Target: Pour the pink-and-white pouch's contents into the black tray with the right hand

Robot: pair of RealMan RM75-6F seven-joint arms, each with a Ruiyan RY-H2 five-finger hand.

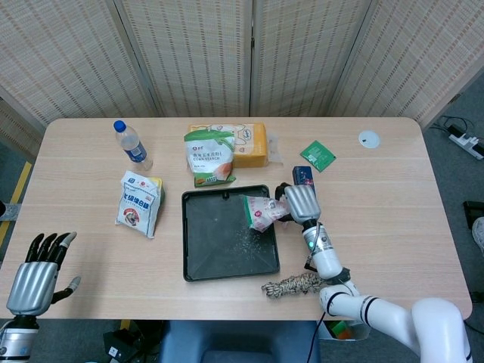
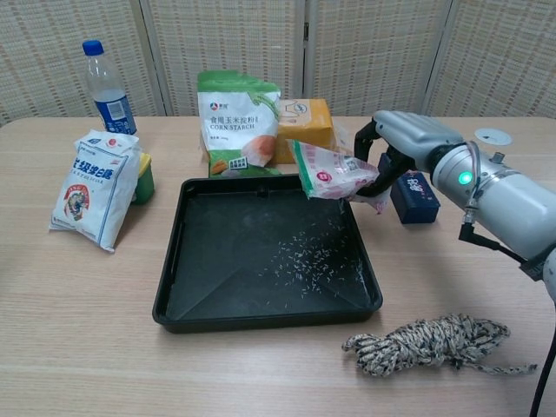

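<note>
Woven folding screen (image 1: 249,53) behind a light wooden table (image 1: 393,189)

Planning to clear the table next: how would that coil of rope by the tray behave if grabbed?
The rope is a loose bundle, so probably floppy and light. Its trailing end would likely dangle or snag, and the coils may unravel.
</note>
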